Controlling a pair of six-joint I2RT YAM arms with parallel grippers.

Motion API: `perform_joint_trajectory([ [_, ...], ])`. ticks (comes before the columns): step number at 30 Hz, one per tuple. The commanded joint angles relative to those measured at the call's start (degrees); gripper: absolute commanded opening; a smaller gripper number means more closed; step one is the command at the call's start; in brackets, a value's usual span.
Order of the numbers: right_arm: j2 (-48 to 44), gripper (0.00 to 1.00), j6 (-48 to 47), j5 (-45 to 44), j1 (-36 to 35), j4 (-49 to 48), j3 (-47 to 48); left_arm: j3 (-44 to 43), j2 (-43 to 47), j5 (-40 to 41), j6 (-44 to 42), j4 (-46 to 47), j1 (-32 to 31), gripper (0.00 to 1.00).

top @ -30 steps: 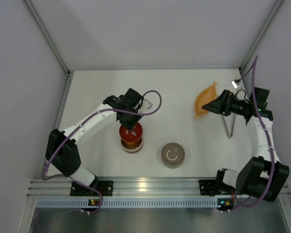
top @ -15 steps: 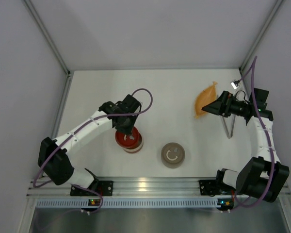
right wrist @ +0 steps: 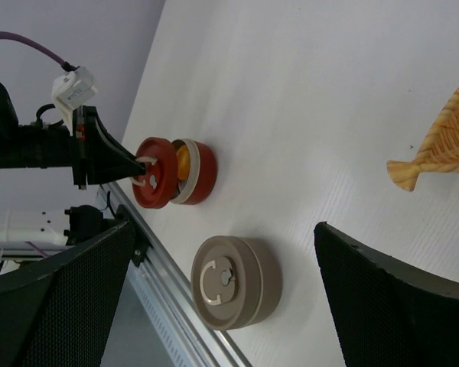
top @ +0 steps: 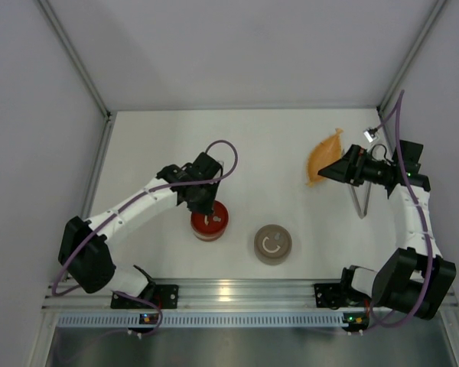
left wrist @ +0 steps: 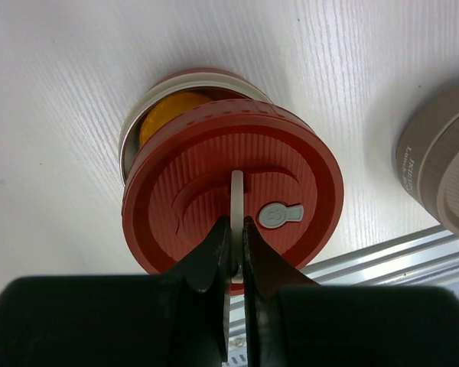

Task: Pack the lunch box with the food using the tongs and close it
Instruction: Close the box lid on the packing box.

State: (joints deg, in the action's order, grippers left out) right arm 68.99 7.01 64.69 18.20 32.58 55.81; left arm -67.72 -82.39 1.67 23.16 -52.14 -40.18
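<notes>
My left claw [left wrist: 236, 229] pinched the cream handle [left wrist: 237, 187] of the red lid [left wrist: 214, 153], held askew over the red tin [left wrist: 135, 130] (orange food [left wrist: 168, 115] showed at its 10 o'clock edge). My right claw [top: 327, 173] gaped wide beside the dish [top: 321, 157]; the tongs [top: 359, 200] lay at its 4 o'clock on the table [top: 275, 145].

1 flat orange leaf-shaped dish [top: 323, 157] lies at upper right on the white tabletop [top: 275, 145]. 1 closed taupe round tin [top: 273, 244] sits lower centre, well apart from it. 1 aluminium rail [top: 237, 294] spans the bottom edge.
</notes>
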Motion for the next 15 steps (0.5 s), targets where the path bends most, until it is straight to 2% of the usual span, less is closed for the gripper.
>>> perform_joint_trajectory([
  [1, -1.1, 0.99, -1.6, 0.6, 1.0, -0.1, -0.4, 0.8, -0.8, 2.5, 2.8, 4.0, -0.1, 0.0],
  [10, -1.7, 0.99, -1.7, 0.3, 1.2, -0.7, -0.6, 2.3, -3.6, 2.8, 3.8, 5.1, 0.6, 0.0],
  [15, -1.6, 0.99, -2.2, 0.6, 1.6, -0.8, -0.9, 4.2, -4.0, 1.1, 4.7, 6.0, 3.4, 0.0],
])
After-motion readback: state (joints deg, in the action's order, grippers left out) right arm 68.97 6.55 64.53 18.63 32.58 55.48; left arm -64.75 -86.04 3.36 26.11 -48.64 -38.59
